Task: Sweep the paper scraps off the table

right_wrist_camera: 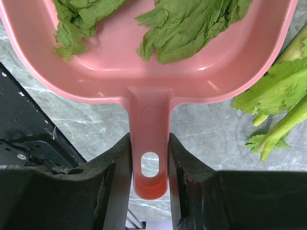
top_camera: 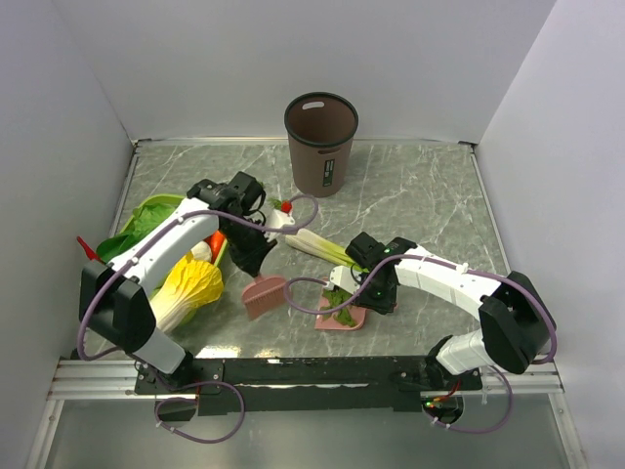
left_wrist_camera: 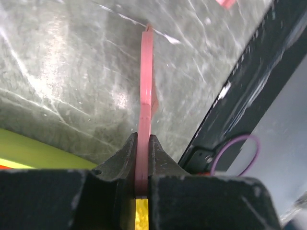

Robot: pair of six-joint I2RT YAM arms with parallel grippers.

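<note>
Dark-green paper scraps (right_wrist_camera: 187, 28) lie inside a pink dustpan (right_wrist_camera: 144, 72), which rests on the table (top_camera: 420, 195) near the front. My right gripper (right_wrist_camera: 149, 143) is shut on the dustpan's handle. From above, the dustpan (top_camera: 332, 322) with scraps (top_camera: 346, 315) sits just left of the right gripper (top_camera: 366, 293). My left gripper (left_wrist_camera: 143, 139) is shut on a pink sweeper's thin handle, seen edge-on. In the top view that sweeper (top_camera: 264, 295) stands on the table left of the dustpan, below the left gripper (top_camera: 252, 259).
A brown bin (top_camera: 320, 142) stands at the back centre. A white-and-green leek (top_camera: 312, 244) lies between the arms, its leaves (right_wrist_camera: 283, 96) beside the dustpan. A yellow-green cabbage (top_camera: 186, 288) and a green bowl (top_camera: 146, 220) sit at the left. The black front rail (top_camera: 312, 371) runs close in front of the dustpan.
</note>
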